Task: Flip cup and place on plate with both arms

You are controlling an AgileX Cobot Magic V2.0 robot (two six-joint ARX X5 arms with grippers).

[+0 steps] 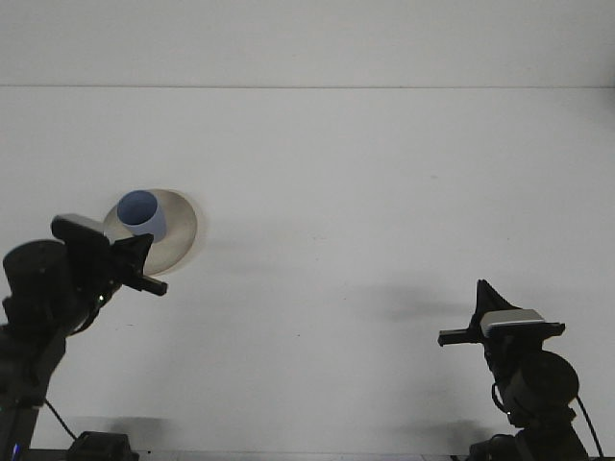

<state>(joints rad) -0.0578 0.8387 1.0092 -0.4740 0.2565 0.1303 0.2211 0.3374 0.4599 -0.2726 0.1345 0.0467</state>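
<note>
Blue cup [140, 213] upright on beige plate [178, 235], white desk [365, 192], left claw [130, 264] just beside plate, empty, opening unclear, right claw [495, 312] well apart, empty, opening unclear

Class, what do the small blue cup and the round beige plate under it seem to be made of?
Small blue cup: probably plastic, matte; even colour, soft shading, no glare. Round beige plate: maybe plastic or unglazed ceramic, matte; flat, dull tone without reflections. The picture is too coarse to be sure of either.
</note>
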